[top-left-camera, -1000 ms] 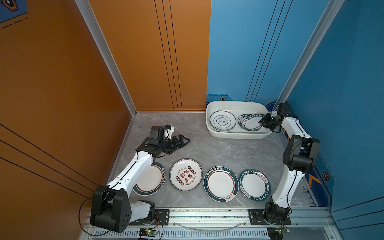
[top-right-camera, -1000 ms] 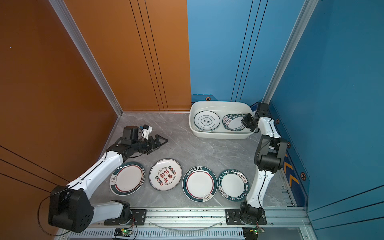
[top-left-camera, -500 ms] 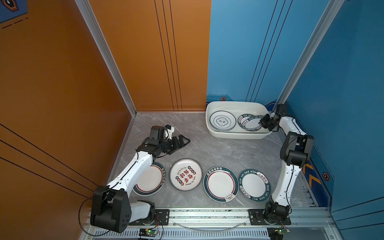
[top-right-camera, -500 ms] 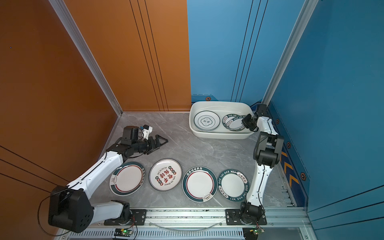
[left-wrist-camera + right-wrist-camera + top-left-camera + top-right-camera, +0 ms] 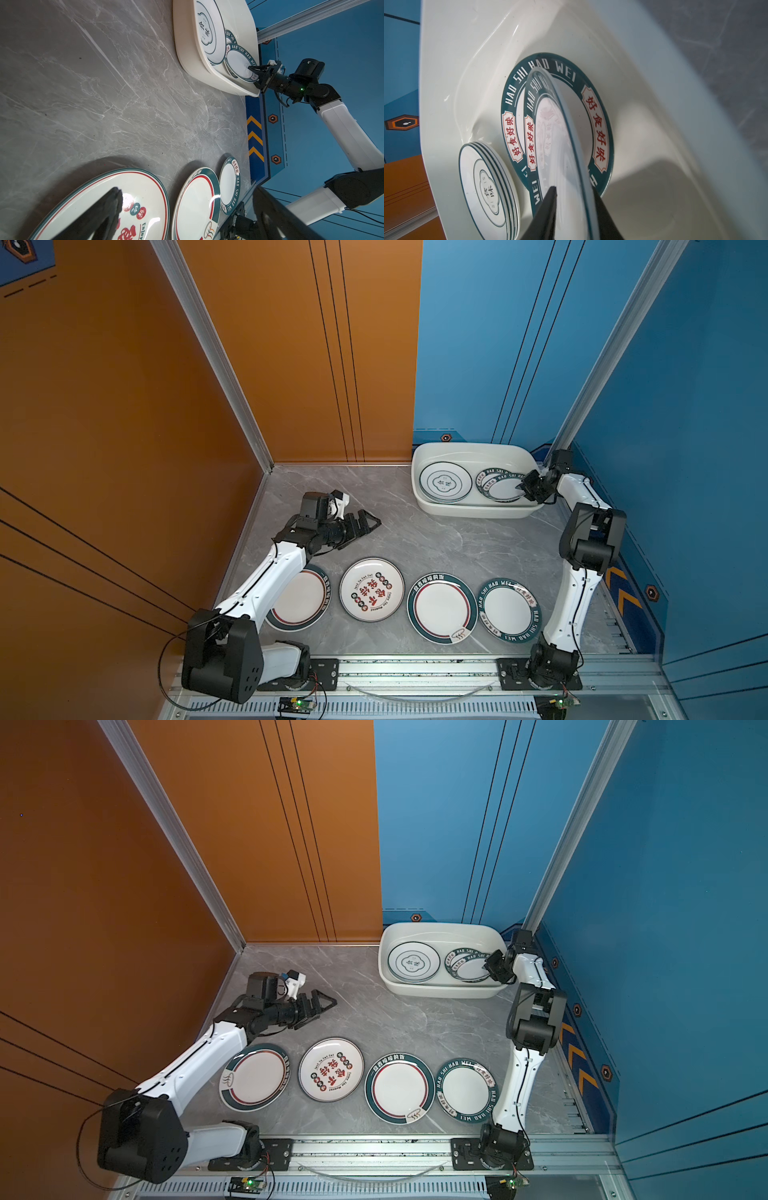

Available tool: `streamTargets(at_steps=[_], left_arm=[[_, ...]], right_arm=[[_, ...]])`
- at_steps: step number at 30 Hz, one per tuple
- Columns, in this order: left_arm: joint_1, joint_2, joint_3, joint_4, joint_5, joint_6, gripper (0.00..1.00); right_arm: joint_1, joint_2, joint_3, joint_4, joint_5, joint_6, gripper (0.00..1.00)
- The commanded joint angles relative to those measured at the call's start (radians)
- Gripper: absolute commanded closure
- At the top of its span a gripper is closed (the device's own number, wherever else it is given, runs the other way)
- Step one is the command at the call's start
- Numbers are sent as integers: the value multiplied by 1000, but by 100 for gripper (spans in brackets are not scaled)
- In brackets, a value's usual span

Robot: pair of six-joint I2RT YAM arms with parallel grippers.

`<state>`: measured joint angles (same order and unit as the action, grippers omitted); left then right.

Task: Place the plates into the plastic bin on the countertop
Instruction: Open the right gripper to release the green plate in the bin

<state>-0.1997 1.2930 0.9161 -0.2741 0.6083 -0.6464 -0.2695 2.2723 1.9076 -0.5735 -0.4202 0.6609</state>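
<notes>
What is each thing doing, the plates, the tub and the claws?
plastic bin: upright on the countertop, partly filled.
stacked plates: lying flat in the bin.
green-rimmed plate: tilted in the bin over another.
four plates: flat on the countertop.
left gripper: open, empty.
right gripper: astride the tilted plate's rim; grip unclear.

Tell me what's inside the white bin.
A stack of thin-rimmed plates; beside it, green-rimmed plates, the top one tilted, right pincer at its rim. The lower plates' faces are mostly covered.
</notes>
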Motion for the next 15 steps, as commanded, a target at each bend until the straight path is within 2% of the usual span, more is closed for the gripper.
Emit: streamTargets(at_steps=[1, 6, 15], left_arm=[[-12, 12, 6, 10, 19, 18, 1], [-27, 22, 9, 13, 16, 20, 1], [-67, 49, 43, -40, 14, 68, 1]], right_arm=[[-6, 16, 16, -41, 30, -13, 67], [-4, 20, 23, -64, 50, -28, 60], [13, 39, 74, -148, 128, -66, 55]])
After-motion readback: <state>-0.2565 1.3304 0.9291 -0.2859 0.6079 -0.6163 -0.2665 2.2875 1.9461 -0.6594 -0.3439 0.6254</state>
